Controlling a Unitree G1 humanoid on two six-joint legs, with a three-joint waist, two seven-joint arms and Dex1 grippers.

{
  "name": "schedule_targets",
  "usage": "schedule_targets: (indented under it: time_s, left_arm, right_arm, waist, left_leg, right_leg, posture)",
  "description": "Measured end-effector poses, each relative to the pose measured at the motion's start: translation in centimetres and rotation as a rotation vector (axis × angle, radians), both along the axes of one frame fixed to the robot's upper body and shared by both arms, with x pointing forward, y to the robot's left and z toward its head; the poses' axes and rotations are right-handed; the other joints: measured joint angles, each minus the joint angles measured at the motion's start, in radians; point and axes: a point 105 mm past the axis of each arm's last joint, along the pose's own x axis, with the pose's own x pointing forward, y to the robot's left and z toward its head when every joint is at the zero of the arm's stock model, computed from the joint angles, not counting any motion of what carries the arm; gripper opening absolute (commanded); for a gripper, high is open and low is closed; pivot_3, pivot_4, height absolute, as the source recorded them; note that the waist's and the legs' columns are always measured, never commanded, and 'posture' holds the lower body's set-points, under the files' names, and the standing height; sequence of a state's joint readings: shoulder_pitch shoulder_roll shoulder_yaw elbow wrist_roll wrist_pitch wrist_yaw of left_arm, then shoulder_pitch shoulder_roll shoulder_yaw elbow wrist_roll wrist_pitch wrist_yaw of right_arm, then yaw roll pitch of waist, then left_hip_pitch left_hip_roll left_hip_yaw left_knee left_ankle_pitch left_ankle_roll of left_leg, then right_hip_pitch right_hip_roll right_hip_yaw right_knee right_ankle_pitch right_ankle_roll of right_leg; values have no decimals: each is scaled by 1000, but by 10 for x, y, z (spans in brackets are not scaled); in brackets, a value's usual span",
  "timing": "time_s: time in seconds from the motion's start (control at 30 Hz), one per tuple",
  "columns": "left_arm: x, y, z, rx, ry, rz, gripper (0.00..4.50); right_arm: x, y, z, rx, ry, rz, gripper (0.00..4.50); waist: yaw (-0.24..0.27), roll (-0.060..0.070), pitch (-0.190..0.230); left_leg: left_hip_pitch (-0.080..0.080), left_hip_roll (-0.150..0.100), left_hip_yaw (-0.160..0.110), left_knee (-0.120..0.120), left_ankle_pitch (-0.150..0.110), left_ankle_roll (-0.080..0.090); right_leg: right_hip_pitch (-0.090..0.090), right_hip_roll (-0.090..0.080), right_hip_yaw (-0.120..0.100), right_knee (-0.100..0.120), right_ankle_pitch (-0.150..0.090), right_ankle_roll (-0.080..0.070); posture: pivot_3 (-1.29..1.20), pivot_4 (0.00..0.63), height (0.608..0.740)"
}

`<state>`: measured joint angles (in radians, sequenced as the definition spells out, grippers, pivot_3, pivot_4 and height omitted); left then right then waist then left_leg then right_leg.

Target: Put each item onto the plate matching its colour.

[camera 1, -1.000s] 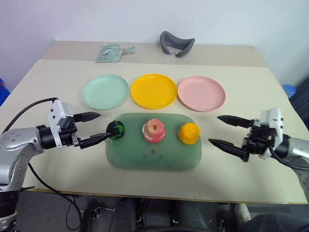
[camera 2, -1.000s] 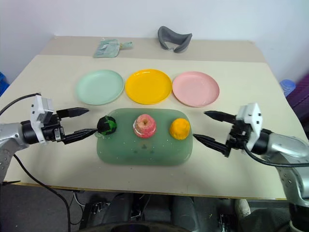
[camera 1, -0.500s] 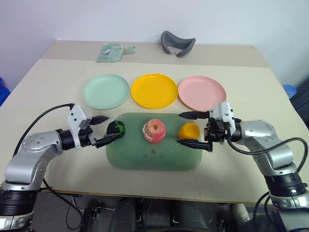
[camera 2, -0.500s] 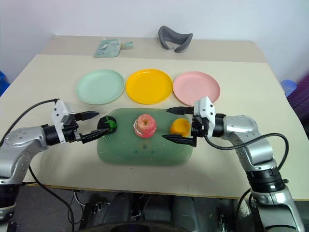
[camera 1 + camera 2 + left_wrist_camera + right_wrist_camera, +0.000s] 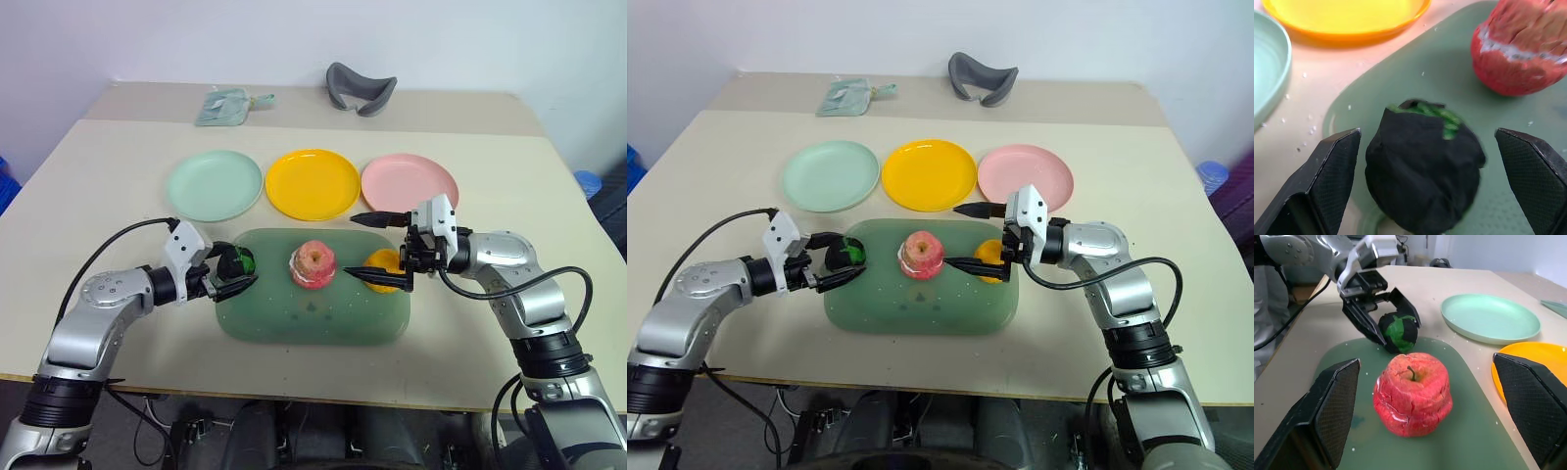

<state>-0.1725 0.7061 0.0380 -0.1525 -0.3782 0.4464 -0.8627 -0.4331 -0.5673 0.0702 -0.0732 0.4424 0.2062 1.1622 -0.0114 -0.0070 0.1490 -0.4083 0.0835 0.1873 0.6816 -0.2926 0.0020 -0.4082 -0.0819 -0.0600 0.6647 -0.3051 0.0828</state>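
On the green tray [image 5: 312, 318], the left end effector [image 5: 227, 272] is bracketing the dark green item [image 5: 236, 261], fingers apart. It should close squarely before lifting toward the mint plate [image 5: 214, 185]. The right end effector [image 5: 377, 248], also spread, is hovering above the orange item [image 5: 385, 264].

Lab-like room: bare table [image 5: 88, 176], blank wall [image 5: 147, 39]
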Motion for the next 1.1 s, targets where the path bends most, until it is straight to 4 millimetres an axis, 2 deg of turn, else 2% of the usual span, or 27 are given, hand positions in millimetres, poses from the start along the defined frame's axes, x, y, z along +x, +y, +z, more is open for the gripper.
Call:
schedule_targets:
  time_s: [0.03, 0.1, 0.13, 0.23, 0.37, 0.53, 0.67, 0.83, 0.93, 1.0, 1.03, 1.1]
  left_arm:
    - [0, -1, -2, 5, 5, -2, 4500]
    - [0, -4, -4, 1, 5, -8, 3972]
    - [0, -6, -5, -3, 3, -12, 3642]
    - [0, -7, -4, -4, -6, -14, 2227]
    - [12, -8, 1, -58, -50, 62, 2227]
    - [47, 15, 37, -60, -196, 295, 2227]
    - [77, 23, 64, -159, -287, 491, 2227]
    - [116, 44, 68, -180, -282, 784, 2227]
    - [131, 46, 60, -157, -266, 866, 3209]
    - [136, 46, 55, -146, -258, 884, 4133]
    - [138, 45, 52, -144, -257, 886, 4420]
    - [141, 40, 49, -156, -250, 870, 4420]
  right_arm:
    - [0, 0, 0, -1, -1, -1, 4439]
    - [0, 0, 0, -3, -4, -2, 4500]
    - [0, 0, 0, -3, -5, -2, 4500]
    - [0, 0, 0, -3, -6, -3, 4500]
    - [1, 0, 0, -1, -11, -7, 4500]
    - [6, 1, -2, 17, -20, -37, 4500]
    - [16, 5, 1, 30, -49, -72, 4500]
    - [21, 9, 6, 39, -79, -85, 4500]
    - [22, 10, 7, 43, -83, -90, 4500]
    - [22, 10, 8, 42, -85, -95, 4500]
    - [23, 10, 7, 41, -86, -97, 4500]
    - [23, 10, 8, 43, -86, -103, 4500]
  waist:
    - [0, 0, 0]
    - [0, 0, 0]
    - [0, 0, 0]
    - [-1, 0, 0]
    - [3, 0, 0]
    - [0, -1, 0]
    - [2, -1, 0]
    - [2, -1, 0]
    - [1, -1, 0]
    - [0, -1, 0]
    - [-1, -1, 0]
    - [-1, -1, 0]
  left_leg:
    - [0, 0, 0, 0, 0, 0]
    - [0, 0, 0, 0, 0, 0]
    - [0, 0, 0, 0, 0, 0]
    - [0, 0, 0, 0, 0, 0]
    - [0, 0, 0, 0, 0, 0]
    - [0, 0, 0, 1, 0, 0]
    - [0, 0, 0, 1, 0, 0]
    - [0, 0, 1, 1, 0, 0]
    - [0, 0, 2, 1, 0, 0]
    - [0, 0, 2, 1, 0, 0]
    - [0, 0, 2, 1, 0, 0]
    - [0, 0, 3, 1, 0, -1]
  right_leg:
    - [0, 0, 0, 0, 0, 0]
    - [0, 0, 0, 0, 0, 0]
    - [0, 0, 0, 0, 0, 0]
    - [0, 0, 0, 0, 0, 0]
    - [0, 0, 0, 0, 0, 0]
    - [0, 0, 0, 0, 0, 0]
    - [1, 0, 0, 0, 0, 0]
    - [1, 0, -1, 0, 0, 1]
    - [1, 0, -2, 0, 0, 1]
    - [1, 0, -2, 0, 0, 0]
    - [1, 0, -2, 0, 0, 0]
    - [1, 0, -2, 0, 0, 0]
  posture:
    - [0, 150, 740]
    - [0, 150, 740]
    - [0, 150, 740]
    - [0, 150, 740]
    - [0, 150, 740]
    - [0, 150, 740]
    - [0, 150, 740]
    - [0, 150, 740]
    - [0, 150, 740]
    - [0, 150, 740]
    - [0, 150, 740]
    - [0, 150, 740]
